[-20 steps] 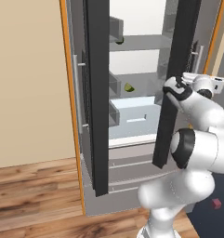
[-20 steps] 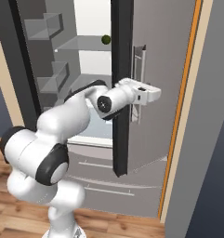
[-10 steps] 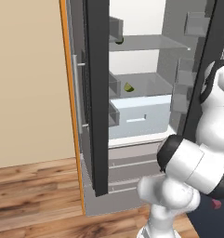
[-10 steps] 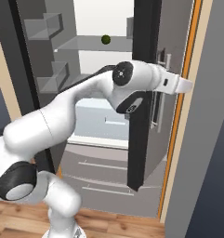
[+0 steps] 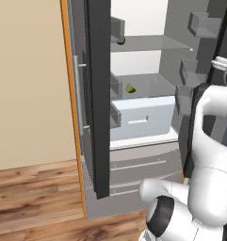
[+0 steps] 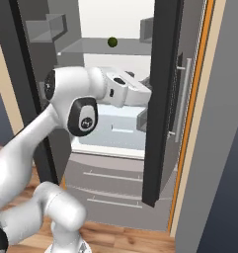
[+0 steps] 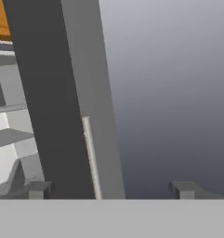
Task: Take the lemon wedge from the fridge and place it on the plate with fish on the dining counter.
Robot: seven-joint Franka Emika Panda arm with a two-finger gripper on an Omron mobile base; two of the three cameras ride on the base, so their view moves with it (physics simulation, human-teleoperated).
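Note:
The fridge (image 5: 133, 162) stands with both doors open, its white inside and two grey bottom drawers showing. The lemon wedge (image 5: 130, 88), tiny and yellow-green, lies on the middle shelf above a white drawer (image 5: 141, 117). My gripper (image 7: 111, 188) is open, its fingertips (image 7: 36, 188) wide apart. It sits close against the right door, whose black edge (image 7: 53, 93) and silver handle (image 7: 91, 158) lie just ahead between the tips. In the right base view my hand is beside that door's black edge (image 6: 162, 99). The plate and dining counter are out of view.
A dark green round item (image 6: 112, 42) rests on the upper shelf. The left door's black edge (image 5: 98, 94) juts toward me. Door bins (image 5: 199, 26) line the right door. An orange-trimmed wall (image 6: 194, 123) flanks the fridge, with wood floor (image 5: 35, 197) below.
The right fridge door has swung open wider, and my arm has followed it out to the right. The lemon wedge has stayed in place.

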